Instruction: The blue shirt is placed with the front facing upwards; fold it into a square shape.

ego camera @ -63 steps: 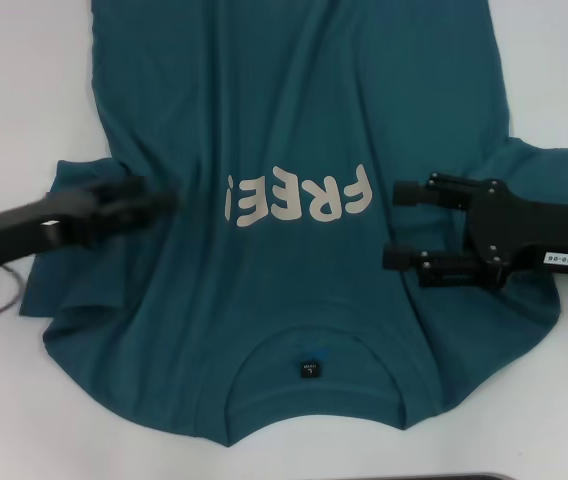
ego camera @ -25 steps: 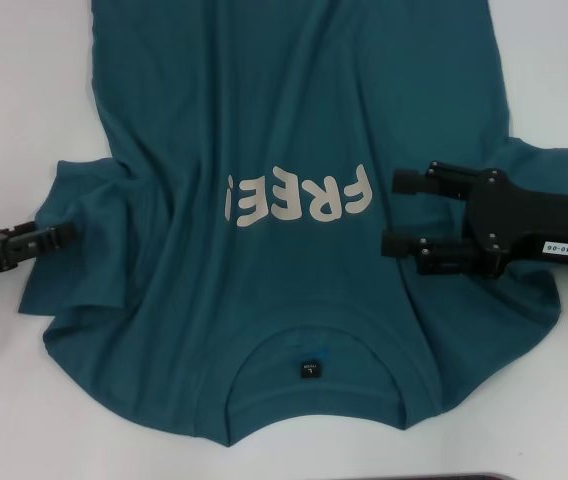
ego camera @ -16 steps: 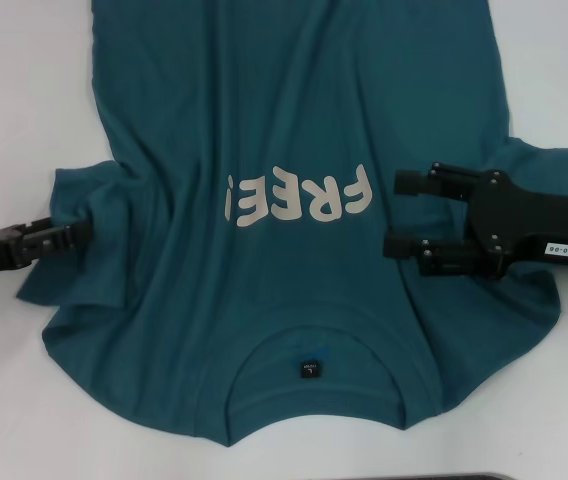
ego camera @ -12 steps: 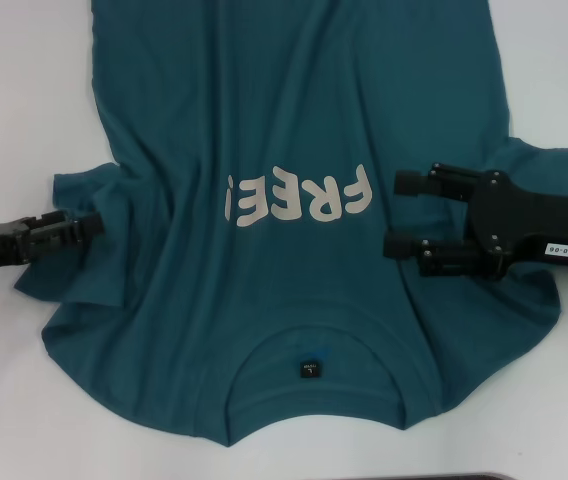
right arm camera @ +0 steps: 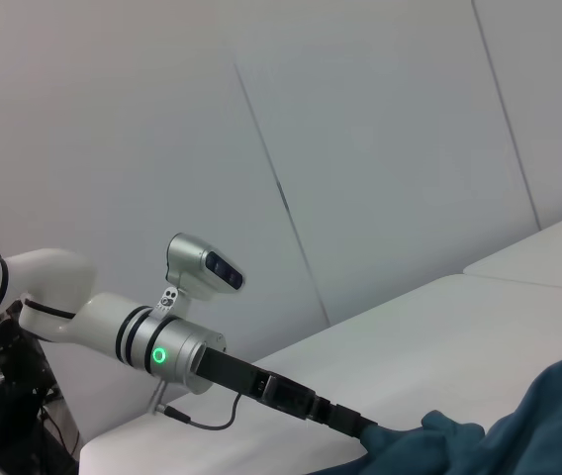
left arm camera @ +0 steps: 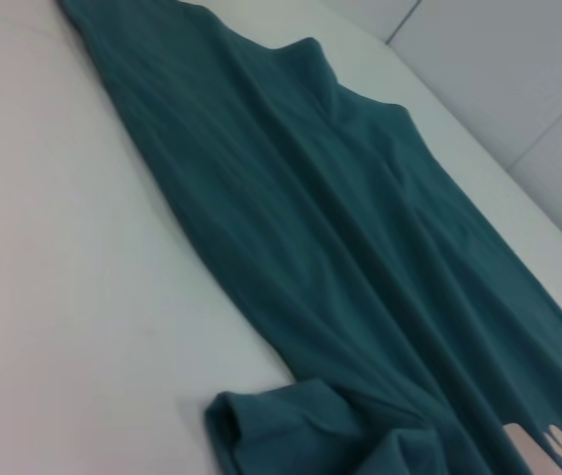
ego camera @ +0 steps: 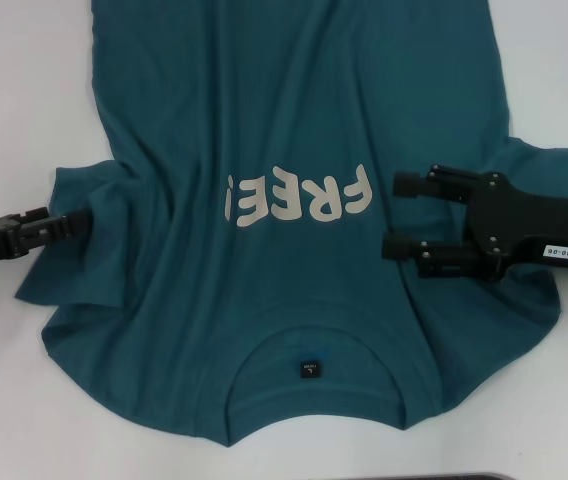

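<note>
Shirt [ego camera: 294, 120]: your left pincer [ego camera: 82, 222] pinches its sleeve and may slip; right pincer [ego camera: 396, 215] is spread.

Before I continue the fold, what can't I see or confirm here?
- Blue shirt hem: cut off by the head view's top edge.
- Left gripper at the sleeve: fingers edge-on, grip unconfirmed.
- Black label: text too small.
- Fabric under the right gripper: hidden.
</note>
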Controlling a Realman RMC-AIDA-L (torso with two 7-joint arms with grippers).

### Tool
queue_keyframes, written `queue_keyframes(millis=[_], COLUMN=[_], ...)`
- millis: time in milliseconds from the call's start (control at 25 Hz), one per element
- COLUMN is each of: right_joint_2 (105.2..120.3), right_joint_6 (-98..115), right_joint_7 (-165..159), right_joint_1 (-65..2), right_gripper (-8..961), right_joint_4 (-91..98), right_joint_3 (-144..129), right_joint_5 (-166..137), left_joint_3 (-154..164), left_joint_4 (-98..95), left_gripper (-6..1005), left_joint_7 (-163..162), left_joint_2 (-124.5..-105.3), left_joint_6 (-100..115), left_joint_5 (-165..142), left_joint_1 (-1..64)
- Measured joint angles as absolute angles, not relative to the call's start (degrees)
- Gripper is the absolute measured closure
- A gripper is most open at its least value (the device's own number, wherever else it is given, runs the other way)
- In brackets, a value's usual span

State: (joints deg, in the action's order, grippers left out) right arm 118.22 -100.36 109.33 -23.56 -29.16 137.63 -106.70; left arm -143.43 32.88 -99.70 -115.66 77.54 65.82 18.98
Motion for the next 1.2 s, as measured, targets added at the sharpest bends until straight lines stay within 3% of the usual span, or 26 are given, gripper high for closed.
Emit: queue_keyframes(millis=[1200], right_joint_2=[118.11], right_joint_6=[-101.08], right_joint_7=[109.33], right_joint_1=[-23.42], right_gripper=[51], right_joint_4=[-29.09], right_joint_3=[137.63], right_joint_5=[-106.61], left_joint_3=[-142.72], left_joint_4=[34.06], left_gripper=[127], left_joint_7=[-99.07], left_joint_2=[-116.92], left_joint_6=[78.74], left_joint_5=[65.2], left_joint_1=[19.08])
